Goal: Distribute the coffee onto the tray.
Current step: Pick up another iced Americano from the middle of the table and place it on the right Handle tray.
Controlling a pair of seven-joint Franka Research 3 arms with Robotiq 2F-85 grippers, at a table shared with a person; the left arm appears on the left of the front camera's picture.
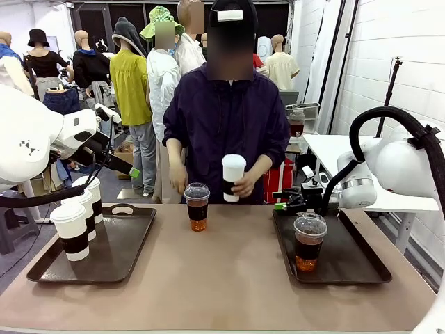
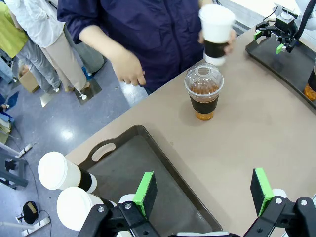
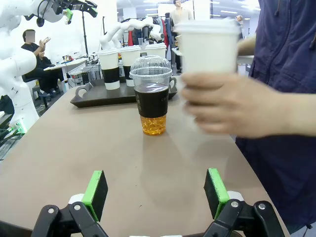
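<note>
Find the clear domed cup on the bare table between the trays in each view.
Front view: clear domed cup at centre.
Left wrist view: clear domed cup upper right of centre.
Right wrist view: clear domed cup just left of centre.
Shared landmark: white cup in the person's hand, beside it.

Pretty plain room tbh: white brick wall [image 1: 396, 42] on the right, a white side table [image 1: 334, 147] by it, glossy grey floor [image 2: 64, 131], tan bench [image 1: 229, 278] up front.

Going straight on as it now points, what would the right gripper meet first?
Likely the clear dome-lidded plastic cup of brown drink; the person's hand, seemingly nearer, sits just beside that line.
</note>
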